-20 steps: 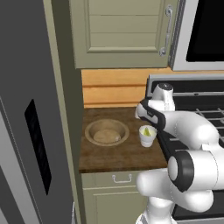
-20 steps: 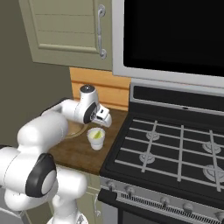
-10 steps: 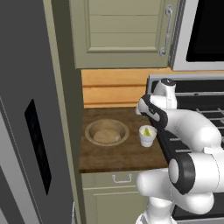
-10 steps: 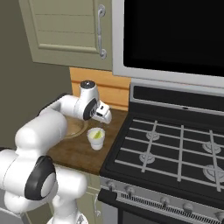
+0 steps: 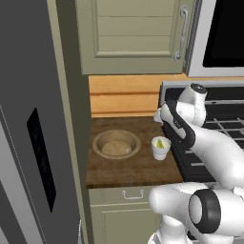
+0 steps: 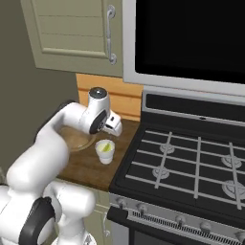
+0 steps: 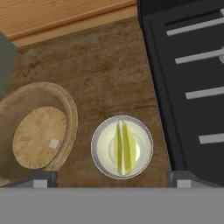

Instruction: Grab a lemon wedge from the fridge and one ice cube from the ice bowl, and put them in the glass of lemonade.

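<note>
Fingers [image 7: 111,179] spread wide and empty above glass of lemonade [image 7: 122,147], hand view reveals lemon wedge [image 7: 124,148] inside.

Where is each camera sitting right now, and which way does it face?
Left base view: behind the arm on its left, looking forward and down at the wooden counter beside the fridge; the white arm rises at lower right.
Right base view: behind on the right, looking at the stove and counter; the arm rises at lower left.
Hand view: looks straight down between the open tool's tips at the glass holding the lemon wedge, with the ice bowl beside it.
All three share the glass and bowl.
</note>
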Robot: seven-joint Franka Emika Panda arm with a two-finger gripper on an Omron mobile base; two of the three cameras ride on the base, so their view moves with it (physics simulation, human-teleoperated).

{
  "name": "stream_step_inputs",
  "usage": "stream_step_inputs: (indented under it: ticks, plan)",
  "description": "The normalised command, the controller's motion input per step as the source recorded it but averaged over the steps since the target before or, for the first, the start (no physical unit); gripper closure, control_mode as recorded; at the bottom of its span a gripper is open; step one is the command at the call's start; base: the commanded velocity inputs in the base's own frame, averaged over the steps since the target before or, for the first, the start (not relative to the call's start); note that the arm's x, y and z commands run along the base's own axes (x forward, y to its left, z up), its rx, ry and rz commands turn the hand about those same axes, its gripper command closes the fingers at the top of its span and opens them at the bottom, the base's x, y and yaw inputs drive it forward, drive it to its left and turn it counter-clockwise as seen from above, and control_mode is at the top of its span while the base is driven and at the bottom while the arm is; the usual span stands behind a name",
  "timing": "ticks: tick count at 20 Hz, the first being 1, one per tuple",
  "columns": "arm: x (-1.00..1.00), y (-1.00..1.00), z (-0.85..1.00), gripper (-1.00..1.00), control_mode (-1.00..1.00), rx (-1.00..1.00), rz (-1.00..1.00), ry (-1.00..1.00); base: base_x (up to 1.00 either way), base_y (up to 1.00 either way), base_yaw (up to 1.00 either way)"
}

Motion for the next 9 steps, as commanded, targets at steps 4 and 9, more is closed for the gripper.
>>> stream_step_inputs:
  ticks: [4,9]
  plan:
    - [-0.76,-0.01,0.0,-1.0,-1.0,0.04,0.0,-0.02,0.0,0.0,0.0]
    - [-0.53,0.0,0.3,-1.0,-1.0,0.03,0.0,-0.01,0.0,0.0,0.0]
